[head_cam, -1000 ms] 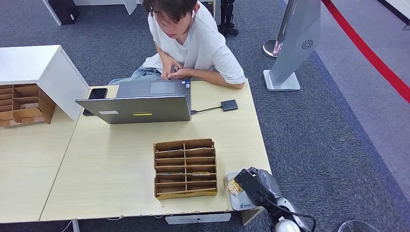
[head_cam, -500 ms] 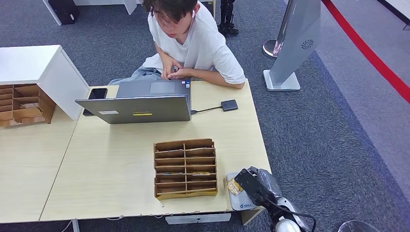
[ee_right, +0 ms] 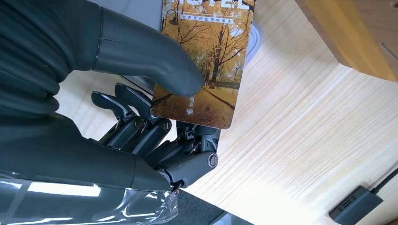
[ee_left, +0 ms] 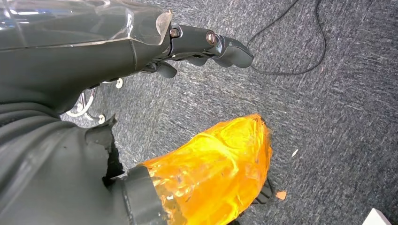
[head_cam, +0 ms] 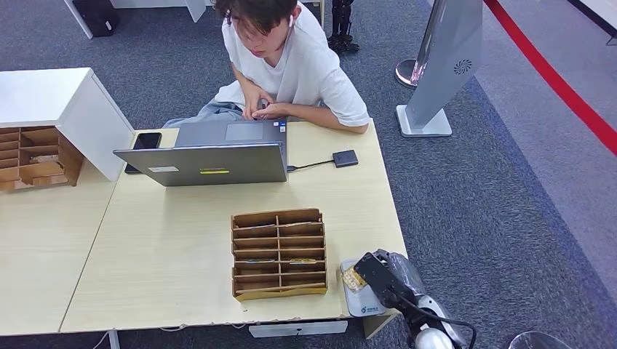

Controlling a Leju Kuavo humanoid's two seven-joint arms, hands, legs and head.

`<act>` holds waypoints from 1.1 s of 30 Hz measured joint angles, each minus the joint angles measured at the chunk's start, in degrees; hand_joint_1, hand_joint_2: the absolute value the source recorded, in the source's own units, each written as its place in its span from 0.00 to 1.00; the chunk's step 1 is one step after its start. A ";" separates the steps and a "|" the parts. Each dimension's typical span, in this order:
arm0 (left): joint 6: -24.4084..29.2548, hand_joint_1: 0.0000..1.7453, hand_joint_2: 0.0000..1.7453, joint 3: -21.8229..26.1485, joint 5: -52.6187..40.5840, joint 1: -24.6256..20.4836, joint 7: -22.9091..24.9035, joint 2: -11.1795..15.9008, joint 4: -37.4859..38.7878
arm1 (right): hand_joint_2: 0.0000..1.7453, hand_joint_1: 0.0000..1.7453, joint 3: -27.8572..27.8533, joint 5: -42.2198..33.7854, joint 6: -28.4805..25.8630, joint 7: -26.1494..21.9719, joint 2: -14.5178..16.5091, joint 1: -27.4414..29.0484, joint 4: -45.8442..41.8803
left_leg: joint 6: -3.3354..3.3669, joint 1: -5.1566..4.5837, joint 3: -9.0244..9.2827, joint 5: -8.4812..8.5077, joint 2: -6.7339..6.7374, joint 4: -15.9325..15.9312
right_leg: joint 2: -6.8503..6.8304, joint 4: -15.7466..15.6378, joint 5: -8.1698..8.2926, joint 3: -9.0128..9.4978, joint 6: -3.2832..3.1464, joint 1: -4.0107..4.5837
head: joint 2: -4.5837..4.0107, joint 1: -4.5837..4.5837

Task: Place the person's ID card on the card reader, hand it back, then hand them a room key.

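**Head view: right hand pinching a card at the table's near corner**

Head view has the right hand (head_cam: 378, 278) low at the near right corner of the table (head_cam: 182, 247), over the card reader (head_cam: 361, 299), a pale grey pad that sits right at the table edge. Just beside the hand, toward the robot's left, stands a wooden card rack (head_cam: 279, 253); past it, bare tabletop runs to a laptop (head_cam: 211, 156) and a small black box (head_cam: 345, 158) on a cable. Beyond the hand's outer side the table ends and grey carpet (head_cam: 495, 218) lies open. A person (head_cam: 287, 62) sits at the far edge behind the laptop.

Compared with half a second and a second ago, the hand has barely stirred, and everything on the table lies as before.

Right wrist view shows the thumb (ee_right: 155, 61) pressed on the face of a card (ee_right: 206, 61) printed with autumn trees, the dark fingers (ee_right: 155, 136) curled under it, so the card is clamped between them above the wood.

Left wrist view shows the left hand (ee_left: 197, 47) over carpet, fingers loosely bent around nothing.
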 joint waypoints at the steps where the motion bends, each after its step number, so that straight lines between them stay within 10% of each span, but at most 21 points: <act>1: -0.01 0.00 0.00 0.00 0.01 0.00 0.00 0.00 0.00 | 1.00 1.00 0.00 0.00 0.04 -0.02 0.00 -0.04 0.00 | 0.00 0.00 0.00 0.00 0.00 0.00 | 0.00 0.00 0.00 0.00 0.00 0.00 | 0.00 0.00; 33: -0.40 0.00 0.00 0.82 0.62 0.00 -0.17 -0.87 -0.02 | 1.00 1.00 -2.15 11.51 -12.72 -10.51 5.50 1.02 -8.83 | 0.00 0.00 0.00 0.00 0.00 0.00 | 0.00 0.00 0.00 -0.01 0.00 0.00 | 0.00 0.01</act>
